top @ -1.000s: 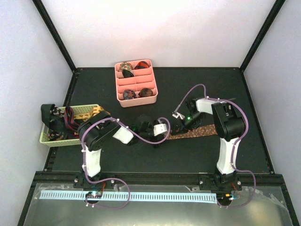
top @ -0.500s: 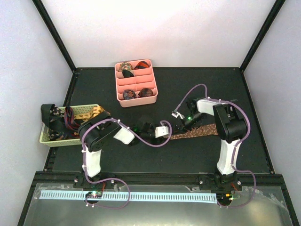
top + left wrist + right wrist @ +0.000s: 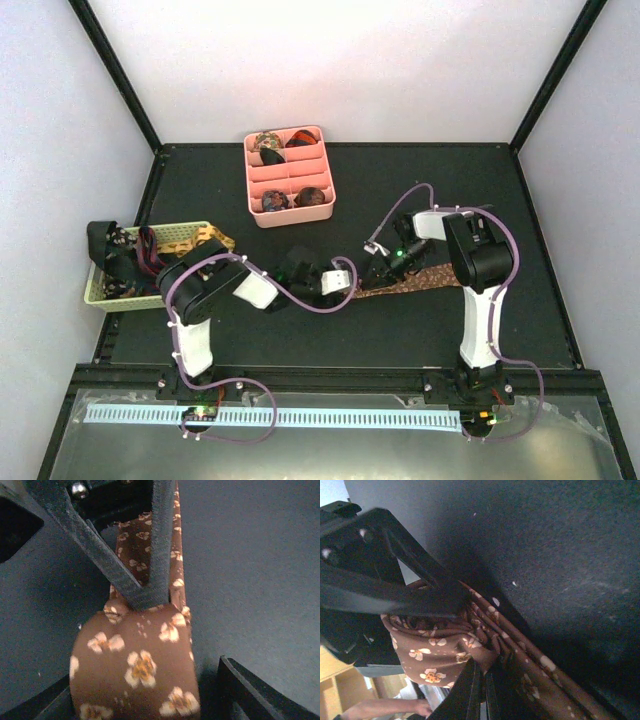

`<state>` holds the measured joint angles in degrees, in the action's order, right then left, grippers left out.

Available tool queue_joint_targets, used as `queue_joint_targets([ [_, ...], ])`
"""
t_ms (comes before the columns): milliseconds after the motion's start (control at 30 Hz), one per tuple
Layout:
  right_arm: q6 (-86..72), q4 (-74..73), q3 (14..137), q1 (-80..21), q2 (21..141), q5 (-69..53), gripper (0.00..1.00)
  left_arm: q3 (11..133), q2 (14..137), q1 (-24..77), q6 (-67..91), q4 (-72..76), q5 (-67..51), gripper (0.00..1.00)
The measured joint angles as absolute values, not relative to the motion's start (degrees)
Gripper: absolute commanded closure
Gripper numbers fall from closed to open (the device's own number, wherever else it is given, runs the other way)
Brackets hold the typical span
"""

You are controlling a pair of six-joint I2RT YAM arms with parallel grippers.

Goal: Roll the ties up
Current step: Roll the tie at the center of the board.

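A brown tie with pale flowers (image 3: 425,278) lies across the mat. Its left end is wound into a short roll (image 3: 135,672). My left gripper (image 3: 350,283) is open, and the roll sits between its jaws (image 3: 145,695). A thin gap shows at the right finger (image 3: 250,692). My right gripper (image 3: 384,267) is shut on the tie's bunched fabric just behind the roll (image 3: 482,667). Its pinched fingers also show in the left wrist view (image 3: 147,595). Rolled ties (image 3: 274,200) sit in the pink tray (image 3: 290,183). More ties (image 3: 150,250) lie in the basket (image 3: 185,238).
The pink divided tray stands at the back, left of centre. The pale basket sits at the left table edge with a dark object (image 3: 102,240) at its far end. Black frame posts rise at the corners.
The left gripper has turned and shifted slightly left with the roll. The right gripper has moved a little left and nearer, still pinching the tie.
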<state>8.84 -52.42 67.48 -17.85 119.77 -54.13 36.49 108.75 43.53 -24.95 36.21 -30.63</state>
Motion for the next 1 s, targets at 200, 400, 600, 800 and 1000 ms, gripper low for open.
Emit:
queue_joint_targets([
  [200,8.84,-53.15,68.03,-17.74,120.33,-54.08,0.98,32.84,107.94,42.81,-20.88,40.27,-31.33,0.27],
  [400,8.91,-53.17,68.01,-17.69,120.42,-54.17,0.98,33.65,111.92,42.83,-16.40,47.09,-31.70,0.30],
  [600,8.93,-52.64,67.57,-17.56,120.40,-54.65,0.97,36.91,117.08,43.57,-12.71,53.04,-32.08,0.59],
  [800,8.84,-52.25,67.35,-17.52,119.87,-54.89,0.79,36.53,116.29,44.01,-13.34,52.10,-31.48,0.70],
  [1000,10.28,-52.75,67.07,-17.08,116.66,-52.29,0.64,38.41,110.50,44.38,-18.11,37.65,-27.09,0.71],
])
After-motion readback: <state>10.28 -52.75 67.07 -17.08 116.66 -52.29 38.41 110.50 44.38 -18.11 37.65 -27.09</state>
